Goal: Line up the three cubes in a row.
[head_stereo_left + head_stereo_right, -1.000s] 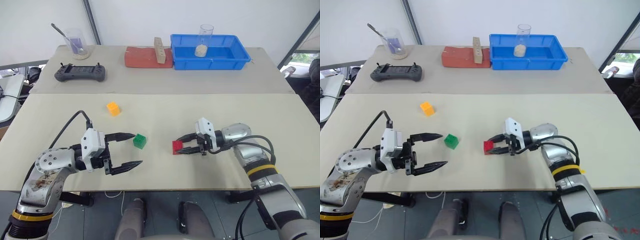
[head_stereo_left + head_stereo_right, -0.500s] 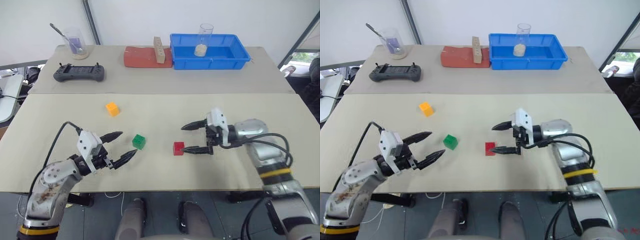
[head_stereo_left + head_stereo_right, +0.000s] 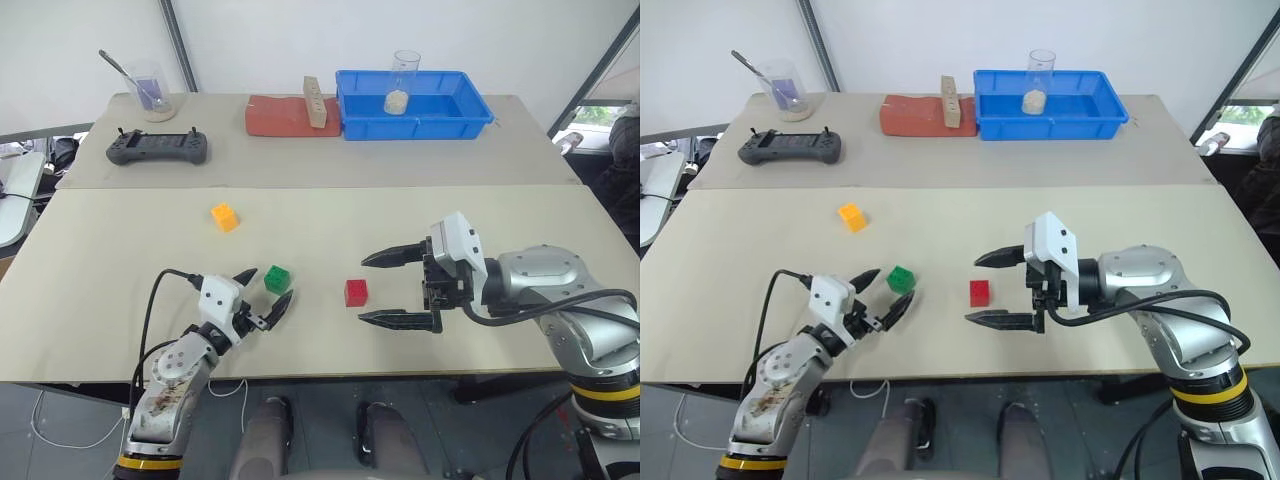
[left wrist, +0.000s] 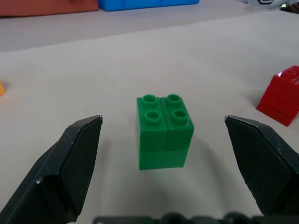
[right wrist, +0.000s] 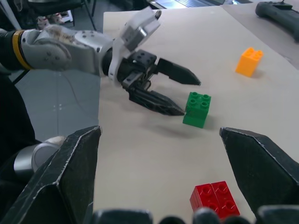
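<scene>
Left wrist view: green cube (image 4: 164, 132) sits btwn open left gripper (image 4: 170, 140) fingers, untouched.

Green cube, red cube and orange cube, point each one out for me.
Green cube (image 4: 164, 130), left wrist view, its front face.
Red cube (image 3: 356, 292), left eye view, its top.
Orange cube (image 3: 225, 216), left eye view, its top.

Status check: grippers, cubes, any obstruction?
Left gripper open, framing green cube. Right gripper open, beside red cube, not touching. Orange-yellow cube apart, farther back. No obstruction.
</scene>
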You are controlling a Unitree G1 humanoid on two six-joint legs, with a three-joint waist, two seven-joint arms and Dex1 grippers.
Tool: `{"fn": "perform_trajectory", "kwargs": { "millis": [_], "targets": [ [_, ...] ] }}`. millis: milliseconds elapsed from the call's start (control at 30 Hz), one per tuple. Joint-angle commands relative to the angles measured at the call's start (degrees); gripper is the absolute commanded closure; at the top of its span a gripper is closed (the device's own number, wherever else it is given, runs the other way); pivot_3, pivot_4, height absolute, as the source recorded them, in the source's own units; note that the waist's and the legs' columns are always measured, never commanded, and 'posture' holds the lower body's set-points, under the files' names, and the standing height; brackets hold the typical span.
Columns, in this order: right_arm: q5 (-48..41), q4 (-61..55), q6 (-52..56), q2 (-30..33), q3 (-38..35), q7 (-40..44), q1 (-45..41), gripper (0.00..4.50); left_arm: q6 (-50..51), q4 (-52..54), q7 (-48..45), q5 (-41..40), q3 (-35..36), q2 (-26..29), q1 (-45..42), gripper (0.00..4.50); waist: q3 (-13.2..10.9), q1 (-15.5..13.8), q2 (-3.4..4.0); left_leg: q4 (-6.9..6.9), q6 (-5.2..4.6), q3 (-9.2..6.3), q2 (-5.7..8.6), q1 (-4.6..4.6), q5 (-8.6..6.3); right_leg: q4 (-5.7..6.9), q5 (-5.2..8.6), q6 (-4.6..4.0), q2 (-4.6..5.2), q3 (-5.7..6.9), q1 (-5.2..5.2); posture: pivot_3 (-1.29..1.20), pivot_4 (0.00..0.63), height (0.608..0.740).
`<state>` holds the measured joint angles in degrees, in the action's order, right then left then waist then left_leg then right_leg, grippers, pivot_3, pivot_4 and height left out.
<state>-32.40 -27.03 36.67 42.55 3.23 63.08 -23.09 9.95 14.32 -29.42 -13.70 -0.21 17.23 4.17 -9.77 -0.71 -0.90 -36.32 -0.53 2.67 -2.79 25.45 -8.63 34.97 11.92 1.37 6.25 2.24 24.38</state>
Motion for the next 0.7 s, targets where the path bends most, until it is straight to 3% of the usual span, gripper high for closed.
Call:
{"fn": "perform_trajectory", "kwargs": {
  "millis": [33, 100, 233, 467, 700],
  "targets": [
    [-0.8, -0.7, -1.2, 0.9, -2.5, -0.7, 0.7, 0.00, -2.7, -1.0, 1.0, 1.5, -0.6, -0.6, -1.3, 0.55, 0.0, 0.0, 0.00, 0.00, 0.00, 0.03, -0.01, 0.00, 0.00, 0.00, 0.00, 0.00, 0.00, 0.00, 0.00, 0.00, 0.150, 0.740],
    [-1.0, -0.8, -1.2, 1.1, -2.8, -0.8, 1.1, 0.00, -3.2, -1.6, 1.3, 1.7, -0.5, -0.9, -1.4, 1.26, 0.0, 0.0, -0.01, 0.00, 0.00, 0.04, -0.03, 0.01, 0.00, 0.01, -0.01, 0.01, 0.01, 0.00, 0.00, 0.00, 0.150, 0.740],
    [-1.1, -0.8, -1.4, 1.4, -3.2, -0.9, 1.7, 0.00, -4.5, -2.8, 2.3, 2.6, -0.1, -1.1, -1.6, 3.14, 0.0, -0.1, -0.02, 0.01, -0.01, 0.11, -0.02, 0.02, 0.00, 0.05, -0.03, 0.01, 0.04, 0.00, 0.01, 0.00, 0.150, 0.740],
    [-1.2, -1.2, -1.0, 1.4, -3.4, -1.9, 2.6, 0.00, -3.2, -2.6, 0.1, 0.9, -0.1, 0.3, -4.0, 3.25, 0.0, -0.1, -0.03, 0.05, -0.02, 0.14, -0.01, 0.06, -0.01, 0.05, -0.04, 0.01, 0.01, 0.01, 0.03, 0.00, 0.150, 0.740],
    [-1.8, -1.0, -1.0, 2.6, -4.0, -1.4, 3.3, 0.00, -1.6, -3.4, -23.6, -8.4, -1.6, 12.6, -11.8, 3.25, 0.0, -0.1, -0.04, 0.03, 0.05, 0.16, -0.04, 0.07, -0.04, 0.03, -0.04, 0.00, 0.03, 0.04, 0.08, 0.00, 0.150, 0.740]
  ]
}}
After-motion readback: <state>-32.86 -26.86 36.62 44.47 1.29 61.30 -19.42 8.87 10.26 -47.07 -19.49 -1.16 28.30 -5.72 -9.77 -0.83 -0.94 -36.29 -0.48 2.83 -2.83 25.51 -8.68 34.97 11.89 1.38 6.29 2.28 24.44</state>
